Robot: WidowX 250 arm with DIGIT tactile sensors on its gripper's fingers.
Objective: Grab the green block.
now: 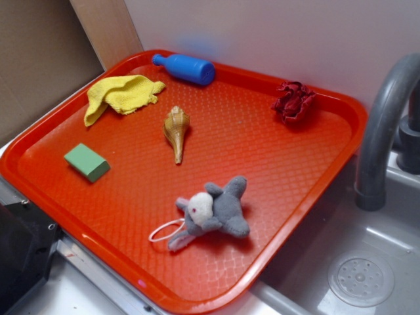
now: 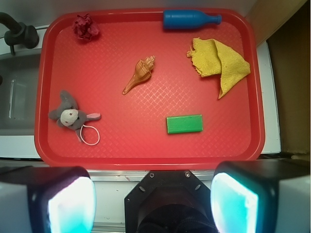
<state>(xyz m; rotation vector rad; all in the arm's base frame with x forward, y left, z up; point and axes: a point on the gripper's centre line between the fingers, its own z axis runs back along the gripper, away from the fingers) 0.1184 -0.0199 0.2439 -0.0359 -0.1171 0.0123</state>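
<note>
Wrist view, from above. Nearest the lens, we are seeing the gripper (image 2: 153, 199) standing wide open, its two pale fingers (image 2: 72, 204) at the lower corners of the frame with nothing between them; it is hanging outside the near rim of the red tray (image 2: 146, 158). Moving outward, the green block (image 2: 184, 124) is lying flat on the tray floor at about 5 o'clock from the tray's centre, near the front rim, apart from everything else. At 8 o'clock the grey plush mouse (image 2: 70, 115) is resting with a white loop beside it. Close to centre, toward 12 o'clock, we are finding the seashell (image 2: 139, 74) lying on a diagonal. At 2 o'clock the yellow cloth (image 2: 218, 62) is lying crumpled. Farthest off, the blue bottle (image 2: 190, 19) is lying on its side at 1 o'clock against the far rim, and a crumpled dark red object (image 2: 85, 26) is sitting at 11 o'clock. Beyond the tray's left edge, a grey sink (image 2: 14, 92) with a faucet (image 2: 19, 31) is showing.
</note>
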